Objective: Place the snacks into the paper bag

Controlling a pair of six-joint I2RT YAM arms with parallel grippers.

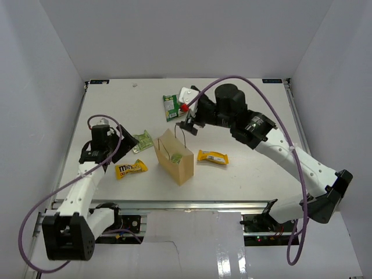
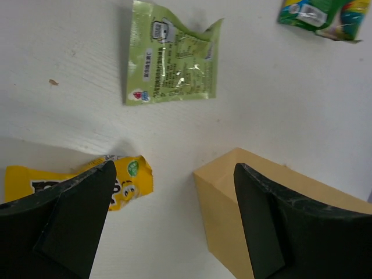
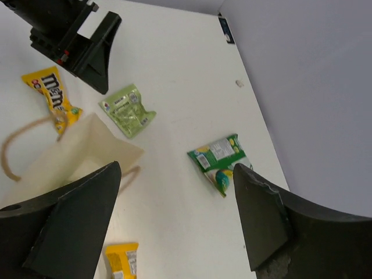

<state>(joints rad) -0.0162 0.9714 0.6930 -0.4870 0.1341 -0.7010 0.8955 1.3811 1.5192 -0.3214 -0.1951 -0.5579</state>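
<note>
Main obstacle: paper bag [image 1: 174,158], upright mid-table [image 1: 110,104]. The right hand [image 1: 190,125] hangs over the bag's far side with fingers spread, and the loop handles [image 3: 6,152] stick up right under it. Its arm slants across the right half of the table. The yellow wrapper [image 1: 212,157] lies flat in the gap between bag and arm.

The left hand [image 1: 122,150] sits low, left of the bag, fingers spread and hemmed in. The m&m's packet [image 2: 125,177] is under one finger, the bag wall is just beside the other, and the pale green packet [image 2: 171,58] is ahead. A narrow bare lane runs between m&m's packet and bag.

The green-and-white bag [image 1: 171,107] lies flat beyond the right hand. Bare table far left. Walls [image 1: 35,87] close three sides.
</note>
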